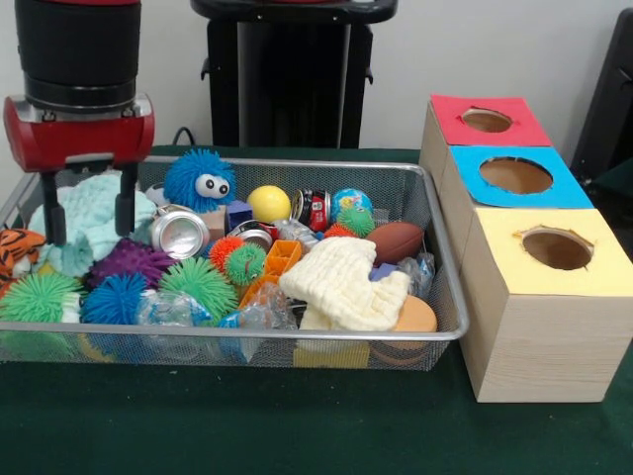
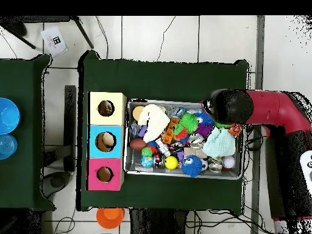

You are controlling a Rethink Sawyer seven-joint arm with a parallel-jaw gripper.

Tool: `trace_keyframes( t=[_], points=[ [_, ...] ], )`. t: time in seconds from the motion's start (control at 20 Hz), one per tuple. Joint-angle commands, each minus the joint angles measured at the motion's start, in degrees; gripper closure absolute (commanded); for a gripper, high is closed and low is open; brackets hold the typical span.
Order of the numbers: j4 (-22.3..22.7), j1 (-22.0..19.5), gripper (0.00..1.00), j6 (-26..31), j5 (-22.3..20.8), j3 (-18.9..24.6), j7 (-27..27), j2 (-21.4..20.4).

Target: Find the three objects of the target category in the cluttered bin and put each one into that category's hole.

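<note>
The wire-mesh bin (image 1: pixel 297 336) lies on the green table, full of mixed things; it also shows in the overhead view (image 2: pixel 183 176). The blue-topped hole (image 1: pixel 515 175) is the middle one of three wooden boxes to the right of the bin, and shows in the overhead view (image 2: pixel 105 141) too. My gripper (image 1: pixel 89 223) hangs over the bin's left end, open and empty, its fingers (image 1: pixel 127 203) well above the spiky balls in front of a pale teal cloth (image 1: pixel 94 213). In the overhead view the arm's head (image 2: pixel 228 106) hides the fingers.
The bin holds spiky balls (image 1: pixel 203 282), a blue fuzzy ball with eyes (image 1: pixel 198 180), crushed cans (image 1: pixel 180 232), a yellow ball (image 1: pixel 269 204), a brown football (image 1: pixel 399 240), a cream knitted cloth (image 1: pixel 341 282) and crumpled plastic. The red-topped hole (image 1: pixel 487 120) and yellow-topped hole (image 1: pixel 557 248) flank the blue one.
</note>
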Motion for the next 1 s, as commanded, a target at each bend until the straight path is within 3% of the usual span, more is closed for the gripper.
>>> trace_keyframes(
  t=[0.05,0.8,1.0],
  points=[
    [-4.0,2.3,0.0,9.3,-7.8,-1.9,-16.7,5.4],
    [-7.6,5.6,0.0,24.9,-11.8,-3.8,-19.6,8.1],
    [-9.2,7.1,0.0,28.7,-14.6,-4.5,-20.7,8.5]
  ],
)
